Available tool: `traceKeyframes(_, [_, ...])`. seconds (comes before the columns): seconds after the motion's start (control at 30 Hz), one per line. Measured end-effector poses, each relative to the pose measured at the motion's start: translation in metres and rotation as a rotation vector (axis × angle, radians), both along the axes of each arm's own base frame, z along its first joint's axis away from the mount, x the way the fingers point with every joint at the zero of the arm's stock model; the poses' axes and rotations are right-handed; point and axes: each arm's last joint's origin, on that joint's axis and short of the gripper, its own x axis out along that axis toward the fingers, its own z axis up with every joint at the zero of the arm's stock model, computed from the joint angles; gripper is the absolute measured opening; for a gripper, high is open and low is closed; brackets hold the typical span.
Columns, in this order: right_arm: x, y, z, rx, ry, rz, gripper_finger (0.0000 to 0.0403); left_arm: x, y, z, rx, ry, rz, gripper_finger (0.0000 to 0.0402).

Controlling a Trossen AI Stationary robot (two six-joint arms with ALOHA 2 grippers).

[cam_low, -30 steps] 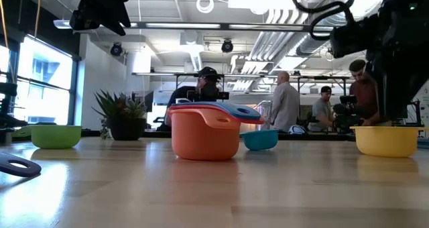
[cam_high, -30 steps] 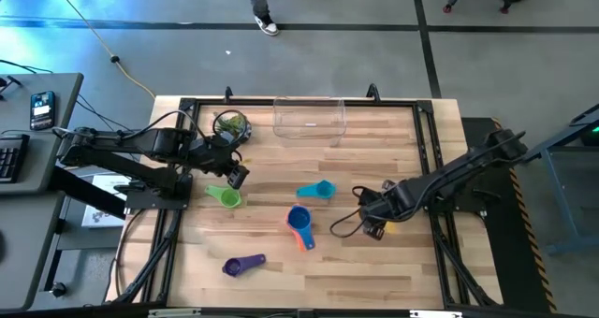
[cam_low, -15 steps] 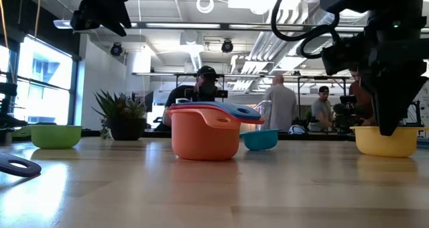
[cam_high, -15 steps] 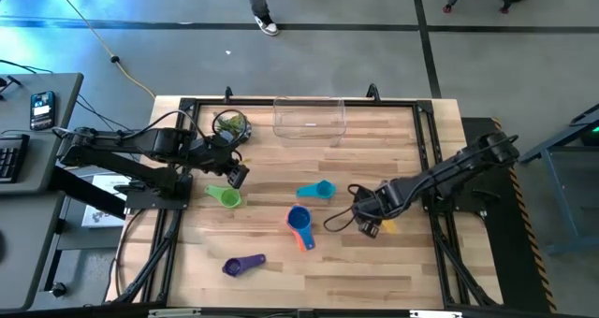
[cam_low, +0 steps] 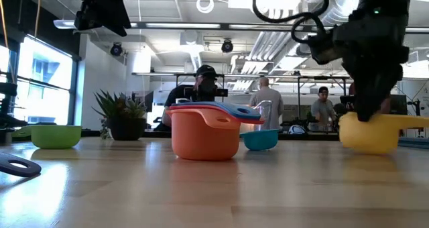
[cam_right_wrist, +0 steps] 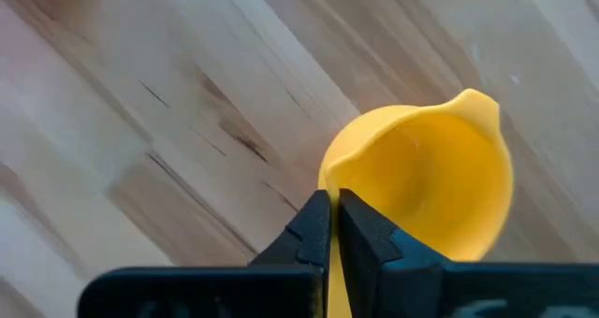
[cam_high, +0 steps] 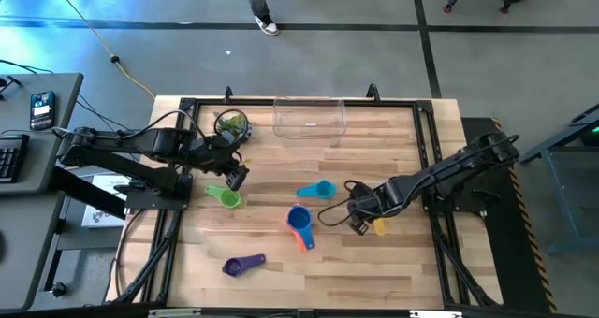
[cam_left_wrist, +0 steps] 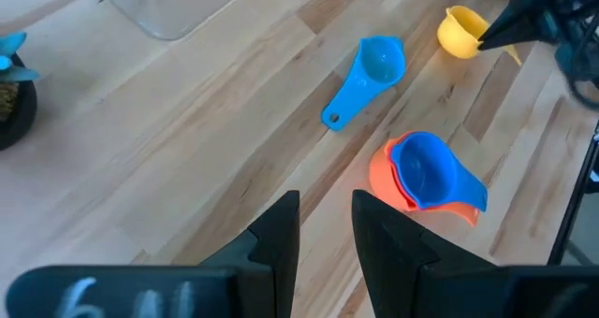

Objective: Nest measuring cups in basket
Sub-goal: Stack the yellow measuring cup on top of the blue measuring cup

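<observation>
Right gripper jaws pinched tight on the rim of the yellow cup, thin plastic wall between the fingertips; in the low view that cup hangs tilted, just off the wood; left gripper jaws narrowly apart, holding nothing, hovering above the green cup at the table's left side; cups are smooth glossy plastic, round bowls with short flat handles; blue cup sits nested inside the orange cup mid-table; teal-blue cup lies just beyond them, between the stack and the basket; purple cup alone near the front edge; basket is clear, low-walled, rectangular, at the far edge of the slatted wooden table; spiky potted plant just left of it; people stand in the room behind.
</observation>
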Motion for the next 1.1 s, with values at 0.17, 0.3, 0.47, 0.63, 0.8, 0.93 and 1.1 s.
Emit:
traceKeyframes(0.17, [0.01,0.002,0.016,-0.005,-0.074,-0.095,0.0002,0.0,0.0,0.0,0.027,0.007,-0.032,0.009])
traceKeyframes(0.3, [0.021,0.004,0.034,-0.021,-0.163,-0.174,0.0001,0.0,0.0,0.0,0.039,0.01,-0.048,0.009])
traceKeyframes(0.47, [0.033,0.005,0.059,-0.058,-0.284,-0.249,0.0001,0.0,0.0,0.0,0.046,0.009,-0.041,0.009])
traceKeyframes(0.63, [0.048,0.004,0.076,-0.07,-0.346,-0.288,0.0001,0.0,0.001,0.0,0.071,0.01,-0.02,0.009])
traceKeyframes(0.8, [0.081,0.006,0.085,-0.094,-0.362,-0.243,0.0,-0.001,0.003,-0.001,0.093,0.025,0.003,0.009])
traceKeyframes(0.93, [0.107,0.01,0.09,-0.12,-0.324,-0.231,0.0,-0.005,0.007,-0.003,0.095,0.072,0.021,0.009])
traceKeyframes(1.1, [0.133,0.018,0.091,-0.138,-0.294,-0.183,0.0,-0.008,0.01,-0.005,0.099,0.113,0.031,0.009])
